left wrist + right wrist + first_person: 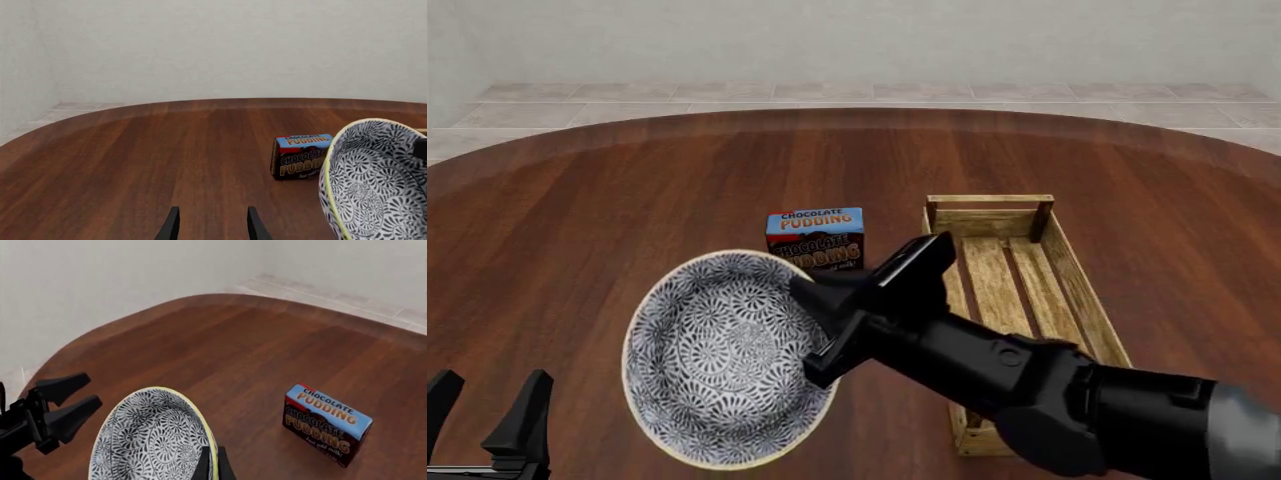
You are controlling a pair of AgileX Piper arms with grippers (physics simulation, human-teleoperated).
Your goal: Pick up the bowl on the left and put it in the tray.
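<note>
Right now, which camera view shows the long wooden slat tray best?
The front view: the long wooden slat tray is nearly whole there, partly behind the right arm. The left wrist view shows perhaps a sliver; the right wrist view shows none.

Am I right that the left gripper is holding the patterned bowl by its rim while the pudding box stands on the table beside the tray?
Not quite: the right gripper holds the bowl by its rim, as the front view shows. The left gripper is open and apart from it. The pudding box does stand on the table beside the tray.
</note>
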